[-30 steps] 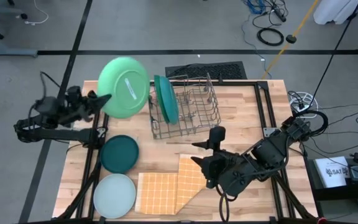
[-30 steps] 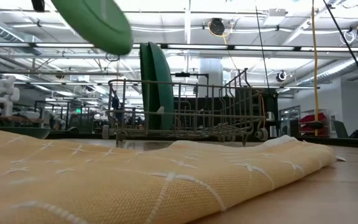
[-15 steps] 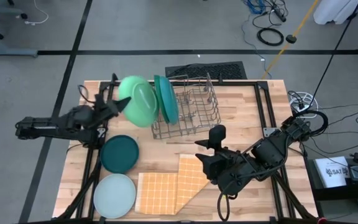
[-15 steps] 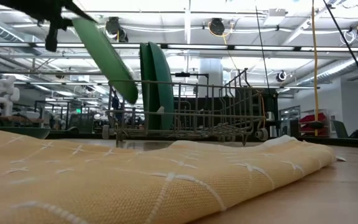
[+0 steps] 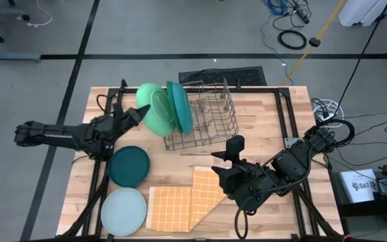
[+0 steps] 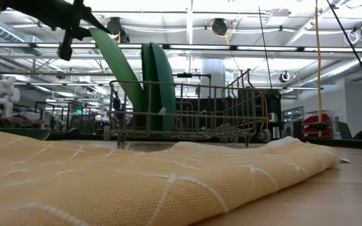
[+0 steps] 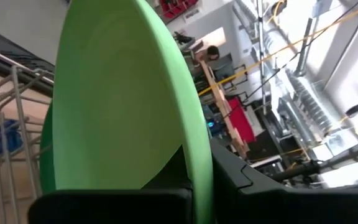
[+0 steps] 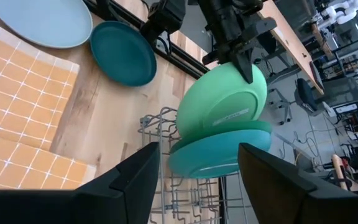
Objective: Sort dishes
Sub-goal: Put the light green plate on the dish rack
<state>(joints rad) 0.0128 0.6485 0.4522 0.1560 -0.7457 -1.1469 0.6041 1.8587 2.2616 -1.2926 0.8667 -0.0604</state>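
3 plates share the end of the grey wire rack (image 5: 203,119) now: the teal-blue plate (image 5: 179,106) and a darker green one stand upright in slots, and the light green plate (image 5: 154,109) leans against the darker green one, clamped at its rim by the left end effector (image 5: 134,115). The risk, as I judge it, is that the light green plate's lower edge misses a slot; letting go then would let it slide off the wires onto the desk (image 5: 261,128), or shove its neighbour over. The right end effector (image 5: 222,165) waits with its fingers apart above the orange checked cloth (image 5: 180,205). 2 more plates, dark teal (image 5: 128,166) and pale blue (image 5: 123,211), lie flat on the desk.
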